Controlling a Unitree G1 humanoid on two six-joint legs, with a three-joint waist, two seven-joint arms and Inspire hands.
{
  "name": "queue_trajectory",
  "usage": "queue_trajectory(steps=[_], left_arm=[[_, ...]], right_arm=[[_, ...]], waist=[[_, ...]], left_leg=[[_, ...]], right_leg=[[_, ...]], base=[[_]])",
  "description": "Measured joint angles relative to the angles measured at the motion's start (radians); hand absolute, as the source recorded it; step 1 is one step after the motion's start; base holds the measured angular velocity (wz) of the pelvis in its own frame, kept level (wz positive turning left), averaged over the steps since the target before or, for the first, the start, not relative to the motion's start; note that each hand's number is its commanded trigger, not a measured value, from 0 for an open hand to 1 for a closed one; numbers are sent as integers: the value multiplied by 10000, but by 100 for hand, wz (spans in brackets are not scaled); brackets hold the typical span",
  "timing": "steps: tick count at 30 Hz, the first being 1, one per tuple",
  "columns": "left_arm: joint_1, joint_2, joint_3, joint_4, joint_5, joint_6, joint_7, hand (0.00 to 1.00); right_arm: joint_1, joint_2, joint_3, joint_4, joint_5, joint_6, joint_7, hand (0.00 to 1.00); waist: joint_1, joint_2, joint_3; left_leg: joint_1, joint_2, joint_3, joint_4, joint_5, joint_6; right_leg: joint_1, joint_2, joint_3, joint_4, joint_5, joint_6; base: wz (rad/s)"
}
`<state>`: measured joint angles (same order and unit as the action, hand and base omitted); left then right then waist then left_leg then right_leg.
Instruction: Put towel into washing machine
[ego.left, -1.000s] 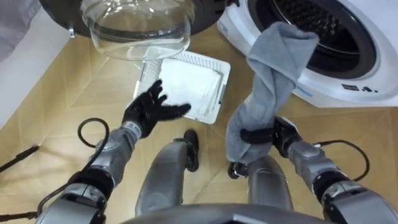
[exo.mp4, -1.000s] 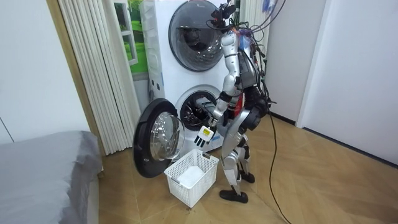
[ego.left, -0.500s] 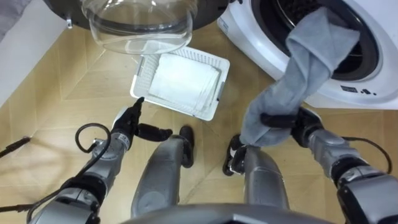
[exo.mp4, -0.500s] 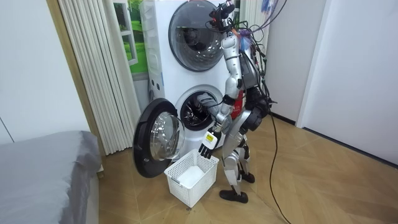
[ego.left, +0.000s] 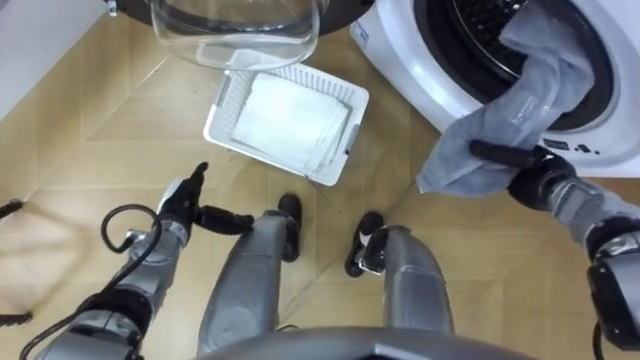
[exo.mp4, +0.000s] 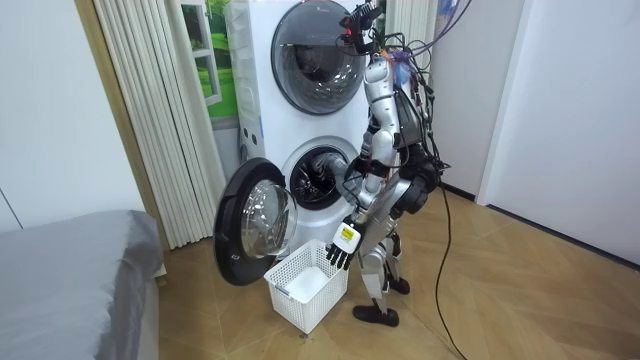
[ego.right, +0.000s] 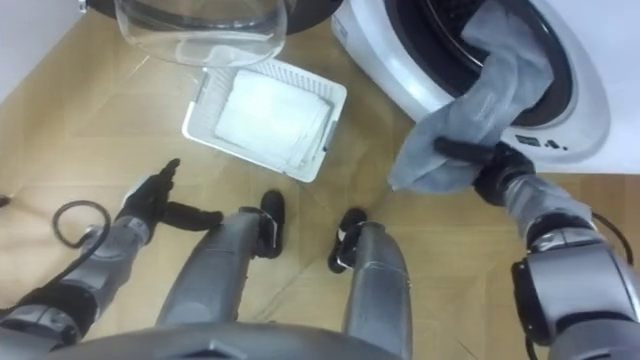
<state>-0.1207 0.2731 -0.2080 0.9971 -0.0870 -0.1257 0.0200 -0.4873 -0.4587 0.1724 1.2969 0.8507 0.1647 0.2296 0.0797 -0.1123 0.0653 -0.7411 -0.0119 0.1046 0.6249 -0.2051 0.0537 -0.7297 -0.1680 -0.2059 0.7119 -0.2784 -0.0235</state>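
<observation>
My right hand is shut on a grey towel at the mouth of the lower washing machine. The towel's upper end lies inside the dark drum opening, and its lower end hangs over the white front rim. My left hand hangs open beside my left thigh and holds nothing. In the room view I stand facing the open lower machine, with the left hand low near the basket.
A white slatted basket with folded white cloth in it sits on the wood floor just ahead of my feet. The round glass door stands swung open to the left. A second machine is stacked above; a grey bed lies far left.
My right hand has carried the towel forward and to the right, so its top end now lies in the drum. The left hand has dropped from over the basket to beside my thigh.
</observation>
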Motion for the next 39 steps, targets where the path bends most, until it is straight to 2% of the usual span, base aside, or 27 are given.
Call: queue_trajectory(steps=[3, 7, 9, 14, 18, 19, 25, 30, 35, 39], left_arm=[[-39, -22, 0, -19, -7, 129, -4, 0], [-2, -35, 76, -181, -8, 149, 200, 0], [51, -92, 77, -195, 11, 167, 406, 0], [55, -213, 130, -478, 39, 279, 890, 0], [110, -236, 98, -565, 16, 411, 1225, 0], [105, -237, 98, -565, 17, 440, 1263, 0], [88, -347, 127, -580, 380, 637, 1479, 0], [111, -587, 478, -580, 621, 754, 1998, 0], [160, -594, 717, -592, 1593, 843, 2232, 0], [148, -627, 775, -783, 1800, 985, 2436, 0]], right_arm=[[-224, -2, 0, -24, 634, 370, 23, 100], [-560, -3, -26, -195, 1596, 602, -89, 100], [-706, -4, -167, -395, 2272, 962, -350, 100], [-1232, -4, -215, -707, 3760, 1538, -869, 100], [-1634, -4, -410, -1006, 4626, 1652, -1059, 96], [-1718, -3, -417, -994, 4772, 1657, -1078, 0], [-2234, 3, -1650, -960, 6316, 2052, -1863, 0], [-2637, 2, -2935, -915, 6915, 2063, -3221, 0], [-3193, 0, -4275, -263, 7203, 2059, -4296, 0], [-3335, 0, -4530, -66, 7203, 1587, -5010, 0]], waist=[[-15, -52, -2], [-164, -93, 0], [-268, -103, 1], [-291, -139, -2], [-438, -138, -2], [-445, -138, -2], [-427, -141, 0], [-469, -129, 2], [-517, -88, -9], [-486, -17, -19]], left_leg=[[-79, -20, 9, 9, 38, 66], [-338, -135, 69, 22, 111, 178], [-360, -217, 123, 14, 148, 245], [-401, -282, 260, 16, 205, 358], [-401, -427, 253, 56, 255, 477], [-404, -438, 253, 78, 254, 489], [-500, -533, 249, 342, 161, 658], [-612, -671, 225, 549, 69, 790], [-751, -707, 184, 810, -32, 935], [-843, -707, 211, 1027, -109, 1035]], right_leg=[[-93, -100, -7, 57, 22, 43], [-416, -257, 15, 215, 44, 97], [-460, -386, 15, 296, 29, 149], [-568, -467, 94, 368, 85, 253], [-560, -639, 70, 513, 55, 355], [-558, -653, 68, 532, 52, 366], [-565, -777, 93, 754, -32, 535], [-607, -928, 109, 971, -141, 686], [-668, -935, 133, 1071, -202, 784], [-721, -931, 214, 1198, -202, 824]], base=[[4], [7], [7], [1], [11], [8], [5], [8], [8], [0]])
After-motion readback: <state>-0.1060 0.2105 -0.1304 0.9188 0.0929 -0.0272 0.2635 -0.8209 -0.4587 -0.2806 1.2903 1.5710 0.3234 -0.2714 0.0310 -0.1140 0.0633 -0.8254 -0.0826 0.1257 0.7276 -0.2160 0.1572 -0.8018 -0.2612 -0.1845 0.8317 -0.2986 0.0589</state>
